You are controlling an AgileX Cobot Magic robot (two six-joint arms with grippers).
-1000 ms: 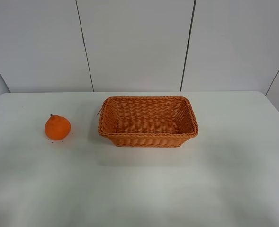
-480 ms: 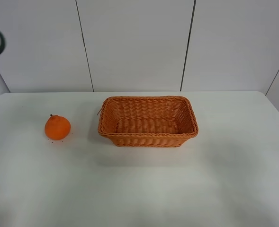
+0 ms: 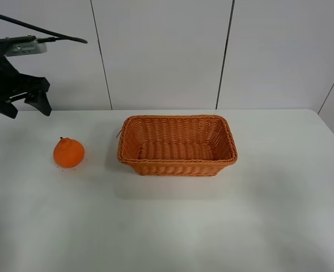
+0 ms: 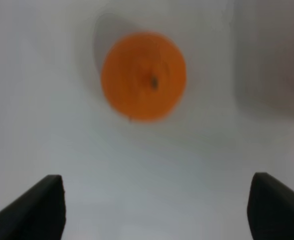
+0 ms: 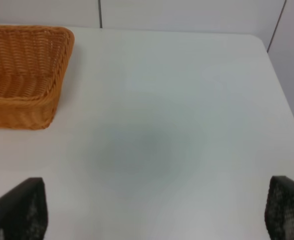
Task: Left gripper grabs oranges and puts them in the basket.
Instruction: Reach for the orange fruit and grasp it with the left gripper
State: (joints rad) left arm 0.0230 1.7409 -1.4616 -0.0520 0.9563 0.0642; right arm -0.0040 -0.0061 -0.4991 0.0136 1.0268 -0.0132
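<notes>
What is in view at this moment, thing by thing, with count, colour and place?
orange: one, bright orange, on the table to the left of the basket, not touching it
basket: one, orange-brown wicker, near the middle of the table, nothing in it
table: one, white, fills the lower part of the high view
wall panels: several, pale grey with dark seams, behind the table
left gripper: one, black, open, in the air at the far left, holding nothing; its wrist view looks at the orange
right gripper: one, black, open, seen only in its wrist view, over bare table to the right of the basket
</notes>
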